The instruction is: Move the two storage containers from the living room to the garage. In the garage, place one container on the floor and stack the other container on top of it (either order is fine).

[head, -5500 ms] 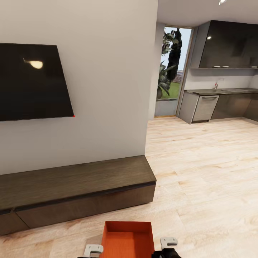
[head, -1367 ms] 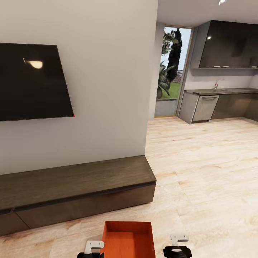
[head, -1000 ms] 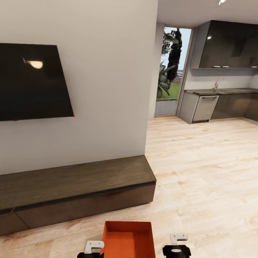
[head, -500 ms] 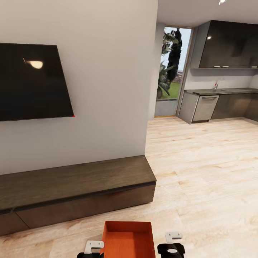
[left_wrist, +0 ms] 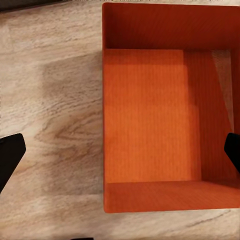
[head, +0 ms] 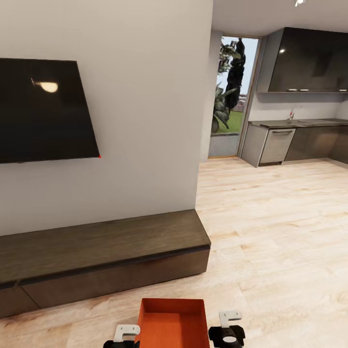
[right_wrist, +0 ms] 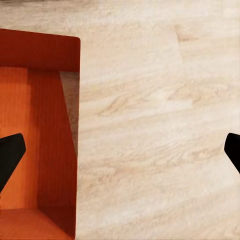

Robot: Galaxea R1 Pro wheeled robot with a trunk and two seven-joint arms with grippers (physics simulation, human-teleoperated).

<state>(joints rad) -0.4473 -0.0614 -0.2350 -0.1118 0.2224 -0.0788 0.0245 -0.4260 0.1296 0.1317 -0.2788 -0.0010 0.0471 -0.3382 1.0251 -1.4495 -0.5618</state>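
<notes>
Your orange storage container (head: 172, 323) sits on the wood floor (head: 270, 232) at 6 o'clock; left gripper (left_wrist: 120, 150) and right gripper (right_wrist: 120, 150) both spread wide, each straddling a side wall

The room is evenly and brightly lit. A ceiling light (head: 299, 2) glares at the top edge, and a lamp reflection (head: 48, 87) shines on the black TV (head: 43, 111). Daylight enters through the far doorway (head: 232, 92). The renders look slightly soft. A faint shadow, perhaps the arm's, darkens the plank floor (left_wrist: 65, 100) beside the container (left_wrist: 150, 120).
</notes>
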